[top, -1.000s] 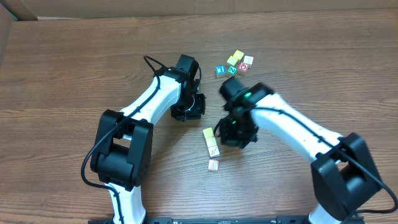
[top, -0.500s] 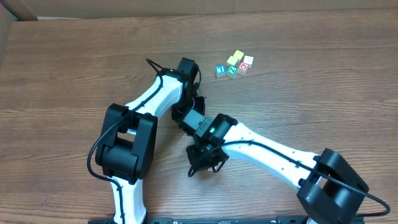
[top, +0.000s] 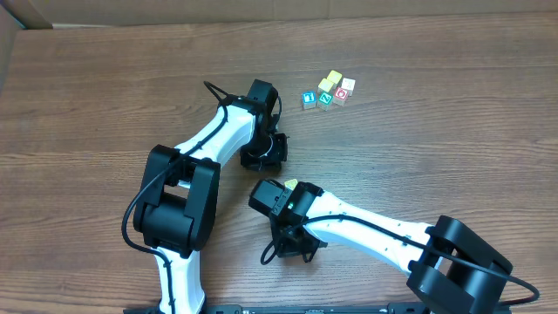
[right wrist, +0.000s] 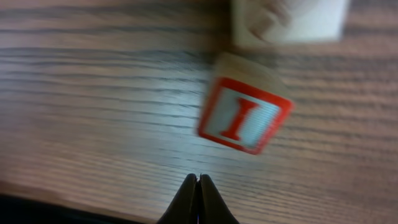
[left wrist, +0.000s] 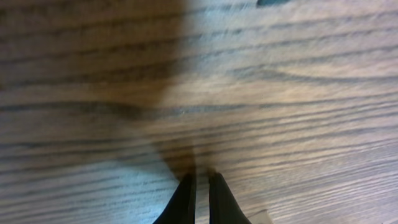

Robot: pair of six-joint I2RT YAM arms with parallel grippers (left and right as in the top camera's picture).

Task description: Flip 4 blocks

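Two robot arms work over a wood-grain table (top: 87,105) – six blocks sit in a tight cluster at its far side, well apart from both grippers. In that cluster the teal block (top: 324,98) lies in the front row with the red block (top: 341,94) just to its right. The two yellow blocks (top: 330,85) (top: 335,77) sit directly behind them. A blue-faced cube (top: 308,99) sits at the cluster's left end and a white-topped cube (top: 348,85) at its back right.

The left gripper (top: 264,155) is near the table's middle, pointing down at bare wood. Its wrist view shows the two dark fingers (left wrist: 184,199) drawn together with only a thin slit between them, holding nothing.

The right arm reaches across the near side of the table, with the right gripper (top: 292,246) low over the surface. Seen from above, a yellow-topped cube (top: 290,184) peeks out at the edge of the arm. The right wrist camera shows the fingers pressed fully together and empty. Beyond the tips and to their right, clear of them, lies a red-bordered letter I cube (right wrist: 245,115), turned at an angle to the wood grain. A pale cream cube (right wrist: 289,18) lies just past it – the blur hides whether the two touch.
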